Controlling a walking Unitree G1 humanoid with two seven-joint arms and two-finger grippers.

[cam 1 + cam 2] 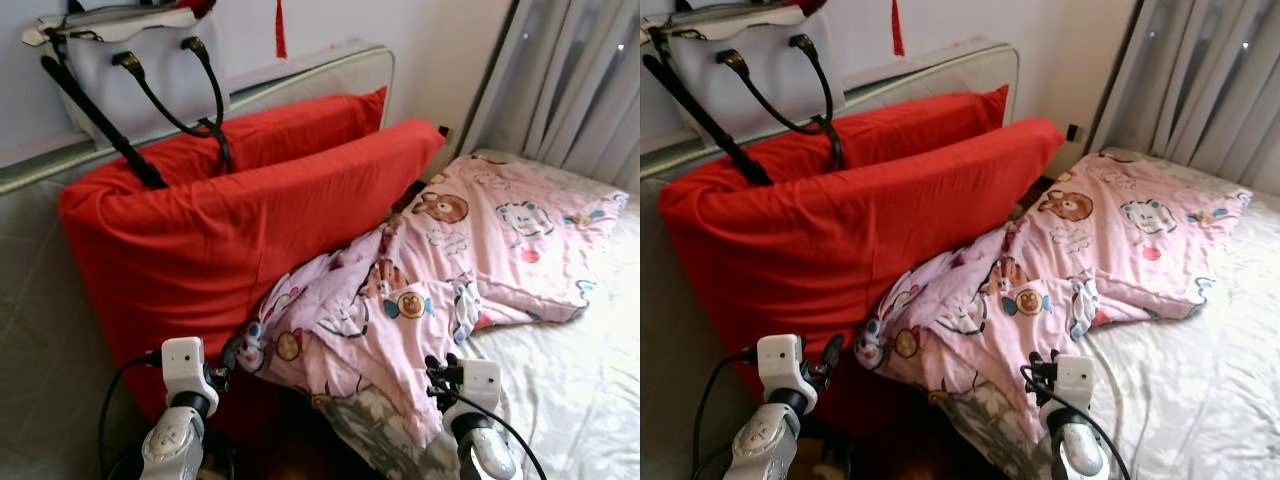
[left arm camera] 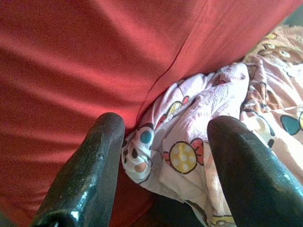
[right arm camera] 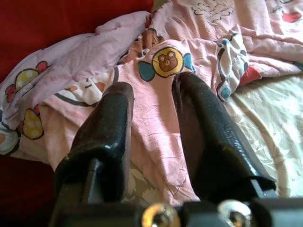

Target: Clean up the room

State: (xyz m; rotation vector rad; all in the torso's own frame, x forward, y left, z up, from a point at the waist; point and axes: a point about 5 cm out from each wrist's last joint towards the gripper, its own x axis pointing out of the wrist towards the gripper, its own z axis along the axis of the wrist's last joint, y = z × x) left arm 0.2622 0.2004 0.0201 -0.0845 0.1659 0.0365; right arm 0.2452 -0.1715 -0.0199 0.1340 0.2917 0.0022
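A pink cartoon-print quilt [image 1: 430, 270] was seen crumpled on the bed [image 1: 580, 390], its near corner bunched vs. the red cushion [image 1: 220, 240]. That cushion was propped upright at the bed's head end, w/ a second red cushion [image 1: 300, 125] behind it, leaning on the padded headboard [image 1: 330, 75]. A white handbag w/ black straps [image 1: 130, 70] was perched above the cushions, straps draped down onto the front one. Grey curtains [image 1: 570, 80] hung beyond the quilt's far side.

The left tool [image 2: 165, 161] was held just beside the quilt's corner, next to the front cushion; fingers [image 2: 85, 175] spread apart, nothing betw. them. The right tool [image 3: 151, 123] was held over the quilt's lower edge, near the patterned bedsheet [image 3: 265, 123]; fingers [image 3: 109, 137] parted, nothing gripped, quilt fabric visible in the gap.
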